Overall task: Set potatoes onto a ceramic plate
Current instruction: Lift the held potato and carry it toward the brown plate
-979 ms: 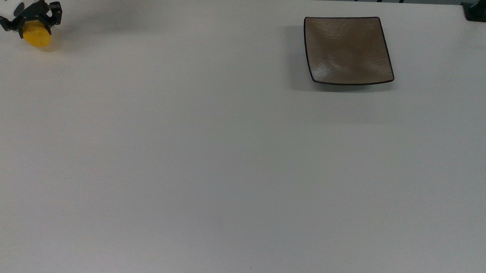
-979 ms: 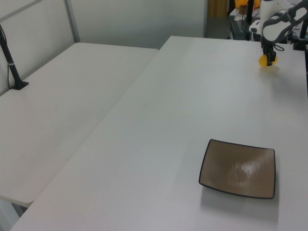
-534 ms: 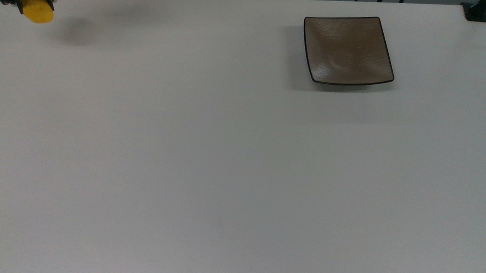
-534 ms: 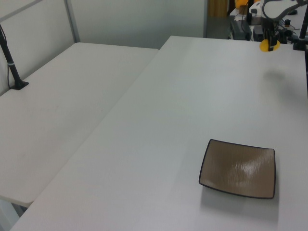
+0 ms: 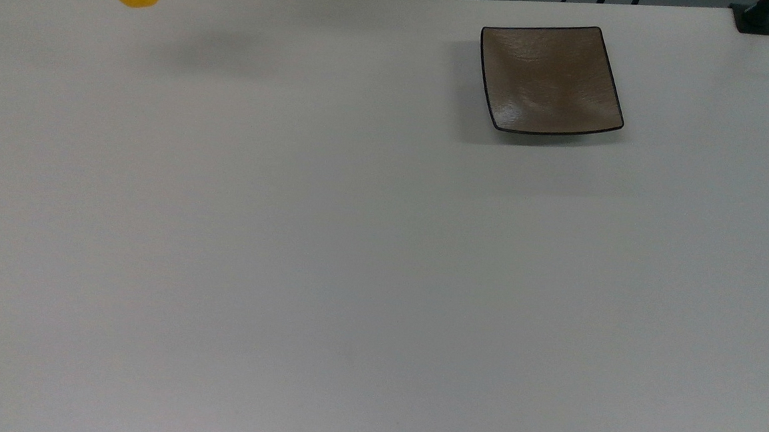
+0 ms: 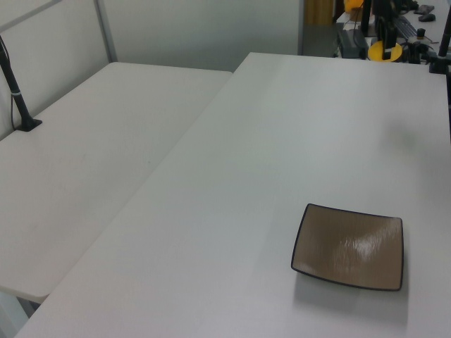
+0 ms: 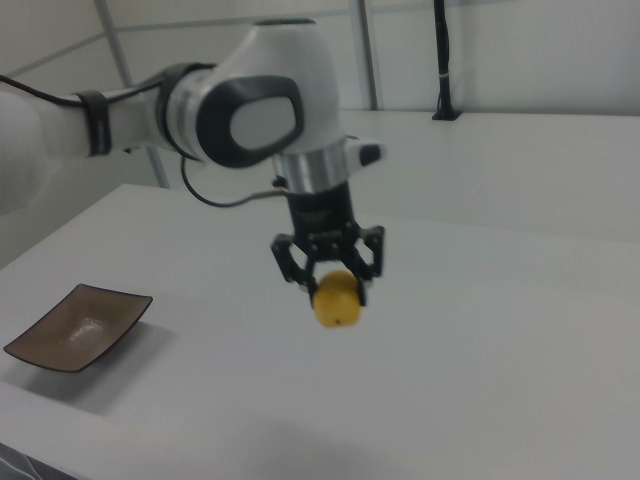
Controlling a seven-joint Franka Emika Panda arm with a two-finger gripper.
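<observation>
Potatoes (image 7: 338,297): one bright yellow oval lump, clamped between the black fingers of the gripper (image 7: 330,285) and hanging clear of the table (image 5: 356,241), with open air under it in the right view. Change noted: a second ago the lump sat low at the table's 10 o'clock corner in the top view, close to the surface; half a second ago it had risen; now it has travelled along the far edge toward 11 o'clock, a soft shadow trailing on the surface below and to its right. Reading: the pick is done and the carry has begun, lift first, then a sideways run toward the dish. Ceramic plate (image 5: 548,78): square, glossy brown-grey, thin dark rim, upturned corners; at about 1 o'clock on the table in the top view, unmoved across the interval, nothing on it, well apart from the lump. Most of the crossing is judged still to come, followed by a descent and release over the plate's middle; the rounded lump could roll on the glossy, dished surface if let go high. Surface: white matt tabletop, bare between lump and plate. Room: a second white table (image 6: 91,155) adjoining at 9 o'clock in the left view; a black post clamped at its edge (image 6: 17,98); pale wall panels with metal uprights behind; dark cables and equipment beyond the far edge at 12 o'clock.
</observation>
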